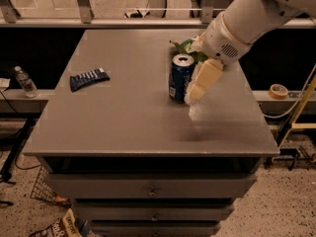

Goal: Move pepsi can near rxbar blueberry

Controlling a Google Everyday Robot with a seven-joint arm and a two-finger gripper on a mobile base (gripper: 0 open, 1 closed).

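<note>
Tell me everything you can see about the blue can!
The can is dark blue, metal-looking, with a silver top and white lettering down its side. It stands upright on the grey table, in front of a green bag. The robot's hand is close beside it, on the picture's right; whether they touch is unclear.

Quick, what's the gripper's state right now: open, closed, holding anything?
Gripper: low at the right side of the pepsi can, which stands upright on the table. It is open, not holding the can.
</note>
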